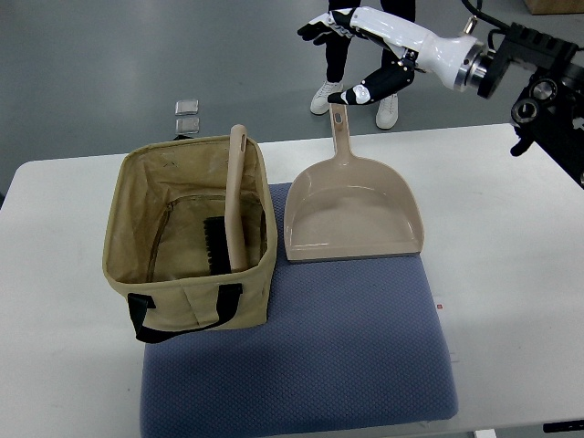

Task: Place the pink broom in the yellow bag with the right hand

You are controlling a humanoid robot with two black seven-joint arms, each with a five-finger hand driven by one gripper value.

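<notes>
The pink broom [235,205] stands tilted inside the yellow bag [187,292], its black bristles down on the bag's floor and its handle leaning on the far rim. My right hand [358,57] hangs raised beyond the table's far edge, above the tip of the pink dustpan [351,214] handle. Its fingers are spread and hold nothing. The left arm does not show.
The dustpan lies on a blue mat [301,365] that covers the middle of the white table [511,274], and the bag sits on the mat's left part. A person's feet in white shoes [326,95] stand on the floor behind the table. Two small square objects [187,114] lie on the floor.
</notes>
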